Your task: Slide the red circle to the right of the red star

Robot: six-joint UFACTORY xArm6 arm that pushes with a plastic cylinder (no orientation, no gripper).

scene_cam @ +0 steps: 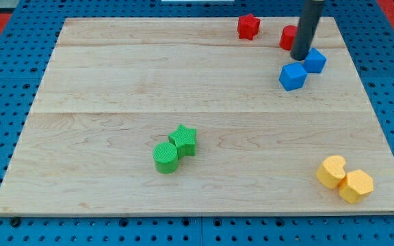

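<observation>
My tip (299,57) touching red circle (288,37), right of red star (248,26)

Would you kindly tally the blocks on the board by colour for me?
Red: 2, star and circle
Blue: 2
Green: 2, star and circle
Yellow: 2
Total: 8

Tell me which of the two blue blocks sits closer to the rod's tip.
The smaller blue block, toward the view's right, sits right beside my tip. The larger blue cube lies lower and a little further off.
</observation>
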